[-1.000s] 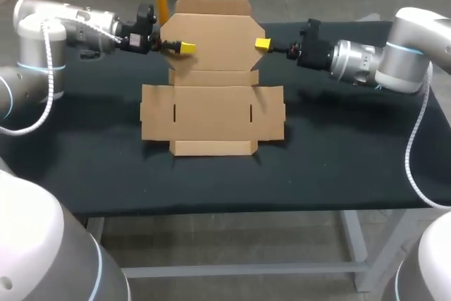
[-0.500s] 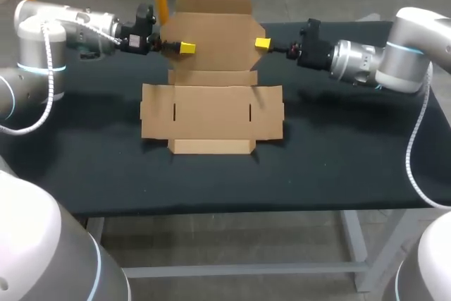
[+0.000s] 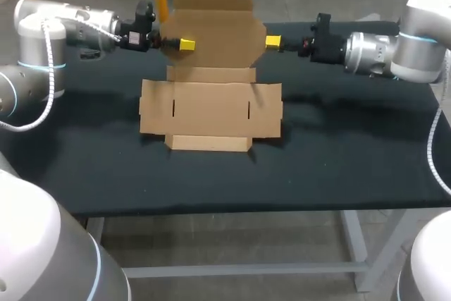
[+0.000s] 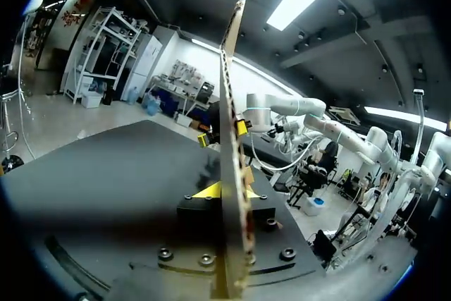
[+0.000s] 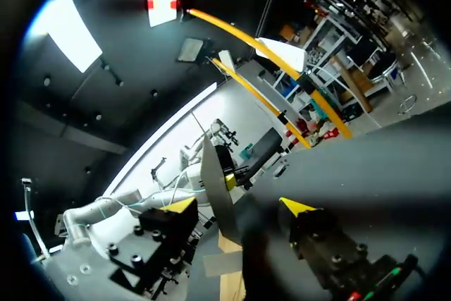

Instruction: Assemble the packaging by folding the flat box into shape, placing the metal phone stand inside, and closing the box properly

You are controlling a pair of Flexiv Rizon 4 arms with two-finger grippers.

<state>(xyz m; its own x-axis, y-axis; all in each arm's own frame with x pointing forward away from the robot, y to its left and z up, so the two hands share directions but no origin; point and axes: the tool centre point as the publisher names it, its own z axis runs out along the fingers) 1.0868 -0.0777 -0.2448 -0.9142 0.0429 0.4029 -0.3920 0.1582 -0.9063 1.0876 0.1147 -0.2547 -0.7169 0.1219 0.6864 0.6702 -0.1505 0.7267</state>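
Inside the left claw (image 4: 231, 192), its wrist view shows the box (image 4: 230, 103) edge-on.

black-topped table (image 3: 338, 167), matte surface, pale metal frame beneath front edge.

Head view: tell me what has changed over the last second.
The right gripper drew back toward its own side; its yellow tip, earlier over the rear panel, now sits at its edge, fingers open. The panel stands a little steeper, and the cardboard box slid slightly toward the far side. The left gripper closed on the panel's other edge; the box's base still lies flat.
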